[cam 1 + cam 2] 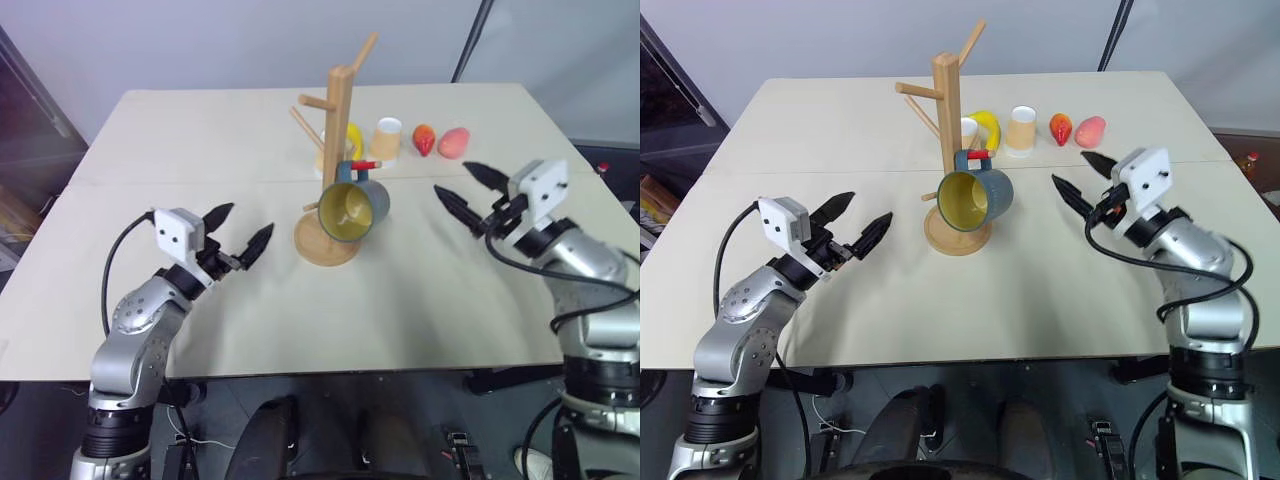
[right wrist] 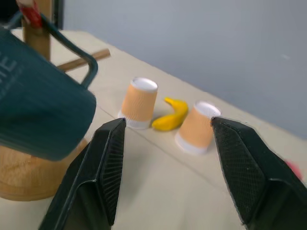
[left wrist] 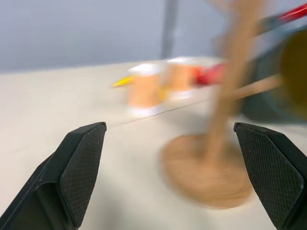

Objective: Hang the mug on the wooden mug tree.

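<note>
Mug (image 1: 352, 209), hard-glazed, slick, breakable and fairly weighty, hung by loop handle (image 1: 356, 170) — best place to grip — on low peg of wooden mug tree (image 1: 338, 120) mid-surface, mouth tipped forward; left hand (image 1: 243, 238) and right hand (image 1: 468, 190) released, empty, well apart

One mug (image 1: 352, 209) hangs on one wooden mug tree (image 1: 338, 140), which stands on one table (image 1: 200, 130). Behind the tree there are two tan paper cups: one (image 2: 139, 103) beside the post, the other (image 2: 197, 127) further along. One yellow banana (image 2: 171, 115) lies between the cups. Two small reddish fruits sit past them, a red one (image 1: 424, 139) and a pinker one (image 1: 454, 142). Two tools are there, left (image 1: 243, 230) and right (image 1: 468, 190)
</note>
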Controlling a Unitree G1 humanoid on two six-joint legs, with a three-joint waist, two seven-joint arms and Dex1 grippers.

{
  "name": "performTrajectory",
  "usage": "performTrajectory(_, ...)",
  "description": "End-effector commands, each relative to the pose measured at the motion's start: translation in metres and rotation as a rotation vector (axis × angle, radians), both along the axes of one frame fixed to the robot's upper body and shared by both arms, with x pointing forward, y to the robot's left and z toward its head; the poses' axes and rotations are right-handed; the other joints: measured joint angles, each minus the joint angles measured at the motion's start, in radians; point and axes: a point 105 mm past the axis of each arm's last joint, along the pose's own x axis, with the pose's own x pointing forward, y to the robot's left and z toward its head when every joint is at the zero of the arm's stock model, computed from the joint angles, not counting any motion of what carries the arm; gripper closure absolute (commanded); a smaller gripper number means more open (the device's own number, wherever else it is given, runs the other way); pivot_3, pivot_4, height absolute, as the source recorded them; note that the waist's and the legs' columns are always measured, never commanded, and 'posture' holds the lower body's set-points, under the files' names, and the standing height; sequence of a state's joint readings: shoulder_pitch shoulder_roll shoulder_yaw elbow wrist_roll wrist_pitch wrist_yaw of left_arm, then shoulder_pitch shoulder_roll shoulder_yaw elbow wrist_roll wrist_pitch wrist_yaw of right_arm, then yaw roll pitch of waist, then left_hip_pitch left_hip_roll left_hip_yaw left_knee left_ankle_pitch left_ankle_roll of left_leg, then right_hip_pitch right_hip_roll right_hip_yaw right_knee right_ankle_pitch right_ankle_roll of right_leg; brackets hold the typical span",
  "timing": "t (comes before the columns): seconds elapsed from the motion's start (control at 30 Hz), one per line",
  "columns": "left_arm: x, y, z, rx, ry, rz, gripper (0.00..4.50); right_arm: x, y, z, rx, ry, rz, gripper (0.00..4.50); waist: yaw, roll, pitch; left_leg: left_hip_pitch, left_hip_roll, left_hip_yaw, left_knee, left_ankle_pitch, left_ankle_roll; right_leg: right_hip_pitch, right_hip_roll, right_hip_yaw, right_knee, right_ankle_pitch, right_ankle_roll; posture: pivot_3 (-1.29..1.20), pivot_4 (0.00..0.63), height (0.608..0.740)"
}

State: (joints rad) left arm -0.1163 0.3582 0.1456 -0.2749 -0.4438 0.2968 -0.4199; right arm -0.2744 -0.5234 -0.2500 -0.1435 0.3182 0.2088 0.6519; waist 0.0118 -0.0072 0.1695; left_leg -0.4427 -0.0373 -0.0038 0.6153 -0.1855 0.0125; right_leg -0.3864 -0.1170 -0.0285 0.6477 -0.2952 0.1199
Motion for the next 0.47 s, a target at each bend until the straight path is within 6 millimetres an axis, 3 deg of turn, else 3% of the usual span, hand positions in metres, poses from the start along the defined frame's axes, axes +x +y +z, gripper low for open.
performTrajectory(0.03, 0.003, 0.015, -0.008, 0.042, 0.004, 0.112, 0.00, -0.001, -0.003, -0.007, 0.035, -0.016, -0.049, 1.59, 0.000, 0.000, 0.000, 0.000, 0.000, 0.000, 0.000, 0.000, 0.000, 0.000, 0.000, 0.000, 0.000, 0.000, 0.000, 0.00, 0.150, 0.740)
performTrajectory(0.2, 0.002, 0.020, -0.020, 0.062, 0.026, 0.154, 0.00, 0.001, -0.004, -0.030, 0.068, 0.016, -0.089, 1.59, 0.000, 0.000, 0.000, 0.000, 0.000, 0.000, 0.000, 0.000, 0.000, -0.001, 0.000, 0.000, 0.000, 0.000, 0.000, 0.00, 0.150, 0.740)
performTrajectory(0.47, 0.000, 0.019, -0.020, 0.036, 0.027, 0.136, 0.00, 0.003, -0.009, -0.041, 0.090, 0.026, -0.115, 1.59, 0.000, 0.000, 0.000, 0.000, 0.000, 0.000, 0.000, 0.000, 0.000, -0.001, 0.000, 0.000, 0.000, 0.000, 0.000, 0.00, 0.150, 0.740)
